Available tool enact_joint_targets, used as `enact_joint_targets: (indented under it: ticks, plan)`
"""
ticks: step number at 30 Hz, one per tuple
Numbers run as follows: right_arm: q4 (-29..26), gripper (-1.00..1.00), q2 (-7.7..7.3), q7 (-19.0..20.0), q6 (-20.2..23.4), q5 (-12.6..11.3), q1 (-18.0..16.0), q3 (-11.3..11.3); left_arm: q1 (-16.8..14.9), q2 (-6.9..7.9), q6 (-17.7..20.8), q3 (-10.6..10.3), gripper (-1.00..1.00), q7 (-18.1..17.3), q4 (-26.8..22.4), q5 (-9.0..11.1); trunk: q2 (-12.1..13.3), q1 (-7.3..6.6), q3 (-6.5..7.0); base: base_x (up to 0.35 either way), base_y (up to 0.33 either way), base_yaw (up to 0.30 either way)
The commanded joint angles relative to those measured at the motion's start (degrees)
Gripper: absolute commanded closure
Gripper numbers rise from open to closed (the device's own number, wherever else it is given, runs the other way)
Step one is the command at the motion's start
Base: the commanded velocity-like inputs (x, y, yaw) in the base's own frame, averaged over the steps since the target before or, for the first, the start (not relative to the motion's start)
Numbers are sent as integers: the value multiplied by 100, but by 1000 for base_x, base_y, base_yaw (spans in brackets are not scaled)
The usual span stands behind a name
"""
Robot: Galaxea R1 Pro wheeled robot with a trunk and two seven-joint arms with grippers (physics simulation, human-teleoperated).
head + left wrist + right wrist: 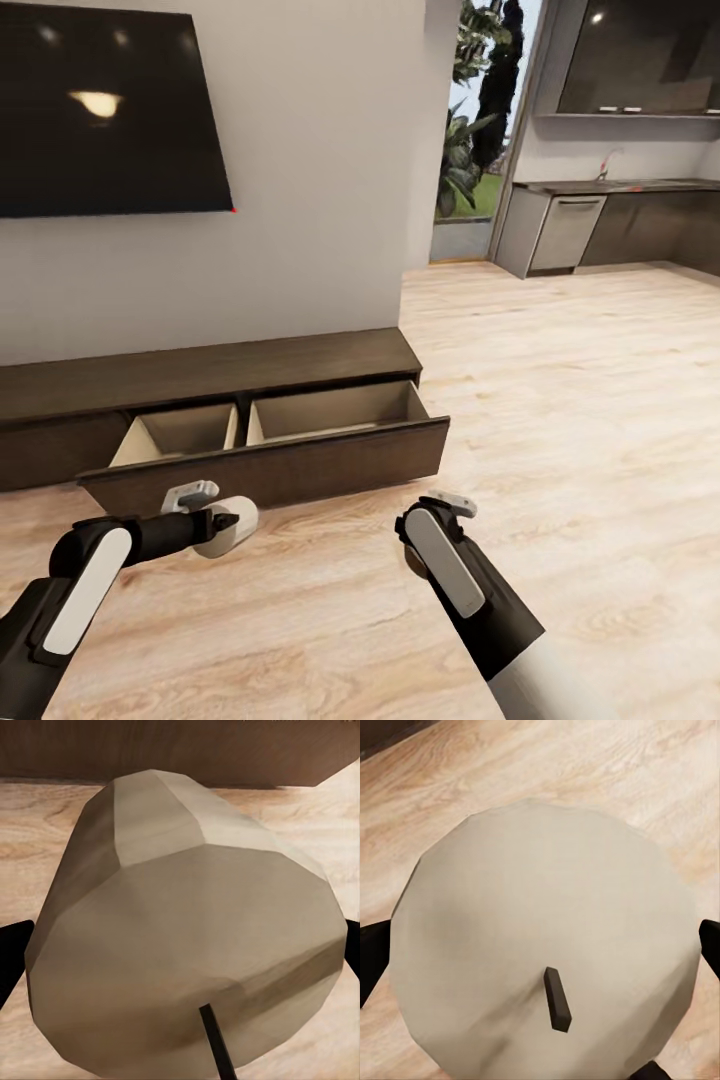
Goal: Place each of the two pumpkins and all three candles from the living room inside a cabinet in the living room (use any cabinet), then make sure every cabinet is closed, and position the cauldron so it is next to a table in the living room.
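The cabinet (200, 375) is a long, low, dark brown unit under the TV. Its right drawer (290, 472) is pulled out, and both pale wood compartments are bare. My left gripper (222, 522) hangs just in front of the drawer front, shut on a beige candle (232, 528). In the left wrist view that candle (187, 922) lies on its side between the dark fingers (11, 964). My right gripper (445, 508) hovers over the floor to the right, shut on a second candle (540, 945) with its wick end facing the camera. The pumpkins, cauldron and table are out of view.
A large black TV (100, 110) hangs on the white wall above the cabinet. Light wood floor (580, 400) stretches right towards a kitchen with dark grey cupboards (640, 225) and a window with plants (470, 150).
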Motion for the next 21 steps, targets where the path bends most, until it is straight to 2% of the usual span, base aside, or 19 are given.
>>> enact_joint_targets:
  ticks: [1, 5, 8, 11, 13, 14, 18, 21]
  plan:
    - [-39, 100, 0, -46, 54, -33, -7, 36, -4, 4, 18, -8, 100, 19, -20, 44, -2, -1, -6, 0, 0, 20]
    - [-77, 100, 13, -36, 70, -45, -7, 77, -5, 13, 18, -35, 100, 19, -36, 376, -2, -1, -6, 6, 2, 5]
    - [-76, 100, 18, -29, 65, -47, -9, 109, -3, 79, 17, -40, 100, 19, -42, 454, -2, -1, -6, 185, 96, 1]
    - [-76, 100, 23, 3, 53, -48, -5, 277, -4, 96, 17, -38, 100, 19, -44, 476, -2, -1, -6, 232, 106, 0]
    - [-70, 100, 22, 88, 50, -48, -9, 329, -4, 124, 17, -43, 100, 16, -54, 583, -2, -1, -6, 31, 27, 0]
    - [-67, 100, 23, 125, 49, -48, -10, 344, -8, 232, 17, -97, 100, 12, -60, 782, -2, -1, -6, -205, 9, 0]
    - [-38, 100, 24, 173, 49, -48, -11, 353, -11, 373, 17, -314, 100, 17, -58, 1424, -2, -1, -6, -198, 3, 0]
    - [-32, 100, 18, 183, 49, -48, -9, 354, -11, 412, 17, -344, 100, 18, -46, 1568, 118, -66, 48, -37, 0, 0]
